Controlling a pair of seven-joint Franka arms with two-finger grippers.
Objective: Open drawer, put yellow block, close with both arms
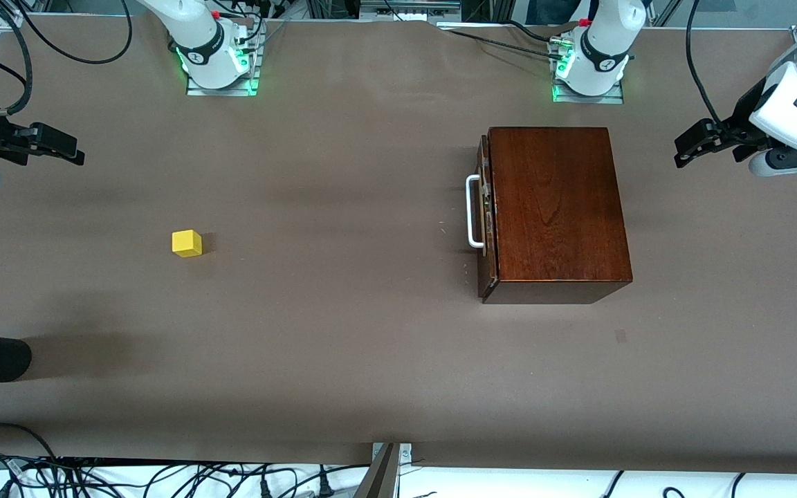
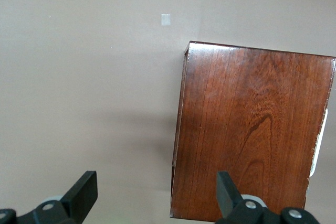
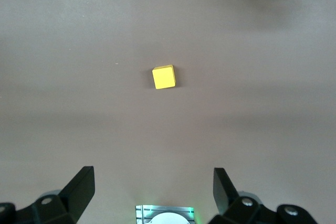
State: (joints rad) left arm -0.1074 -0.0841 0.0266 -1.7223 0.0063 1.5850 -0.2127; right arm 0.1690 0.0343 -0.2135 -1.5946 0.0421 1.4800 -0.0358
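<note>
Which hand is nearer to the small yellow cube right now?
The right one. The right hand hangs open at its own table end, apart from the small yellow cube. The left hand, also open, is past the dark wooden box.

The small bright yellow cube (image 1: 187, 243) sits alone on the brown bench (image 1: 343, 360) toward the right arm's end, with bare surface on all sides, so a claw could come down on it from any direction. The glossy reddish-brown wooden box (image 1: 556, 207) stands well apart, toward the left arm's end. Its drawer front with the white U-shaped handle (image 1: 473, 211) faces open bench. The left claw (image 1: 690, 144) and right claw (image 1: 59, 146), fingers spread, hang over the bench's ends.
</note>
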